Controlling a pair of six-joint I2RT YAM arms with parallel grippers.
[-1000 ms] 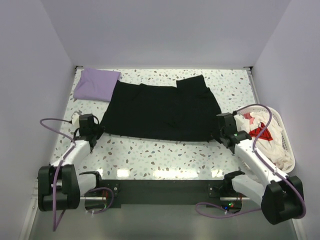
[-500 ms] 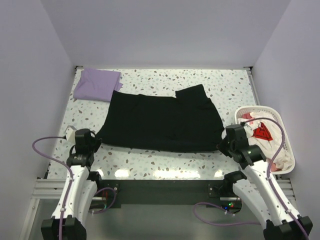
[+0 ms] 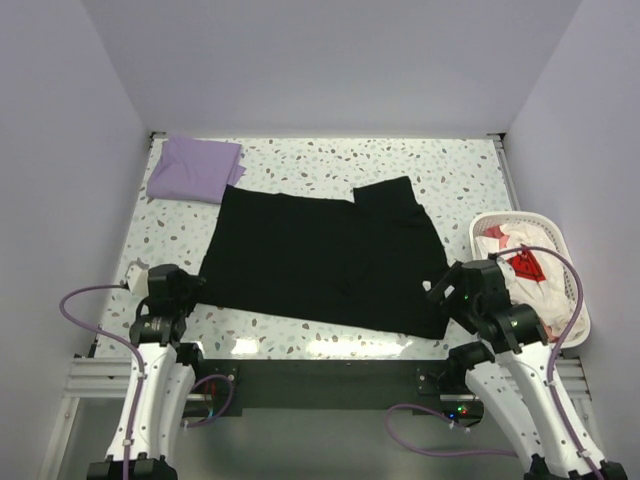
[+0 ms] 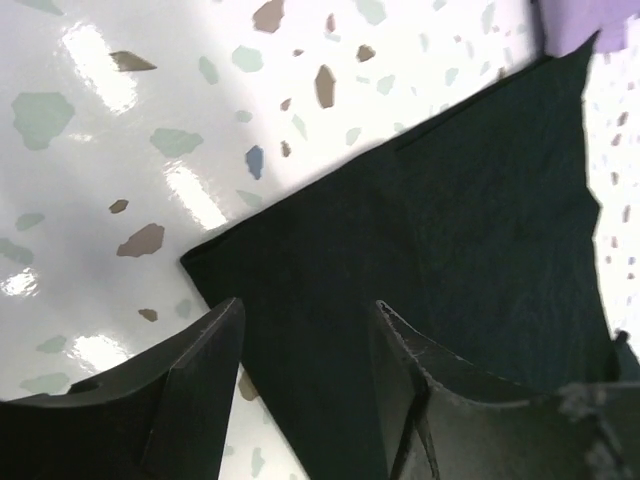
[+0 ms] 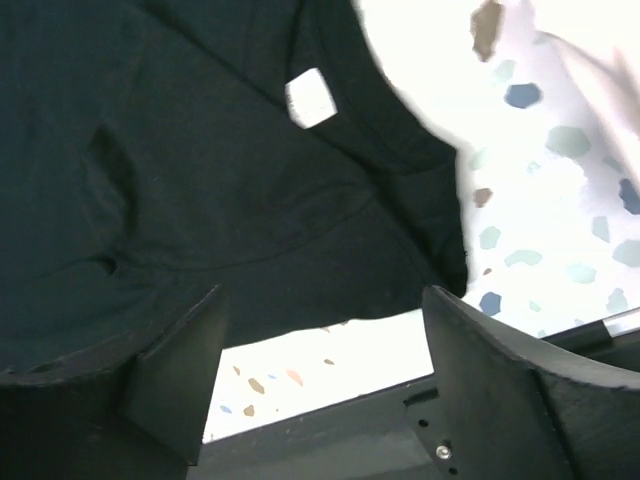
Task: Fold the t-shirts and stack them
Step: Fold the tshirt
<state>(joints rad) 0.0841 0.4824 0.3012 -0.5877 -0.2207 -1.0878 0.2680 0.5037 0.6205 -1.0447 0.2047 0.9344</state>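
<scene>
top external | black t-shirt (image 3: 320, 255) spread flat | basket (image 3: 515, 214) right; lavender t-shirt (image 3: 193, 168) far-left

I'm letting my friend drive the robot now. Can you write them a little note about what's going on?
Left gripper: open, empty, over the near left corner of the black t-shirt.
Right gripper: open, empty, over the shirt's neck end, near the white label.
Black t-shirt: spread out on the table.
Lavender t-shirt: already folded, far left corner.
Basket: on the right, with other clothes inside.
Done: lavender shirt folded.
Left: fold the black shirt, then stack the two.
</scene>
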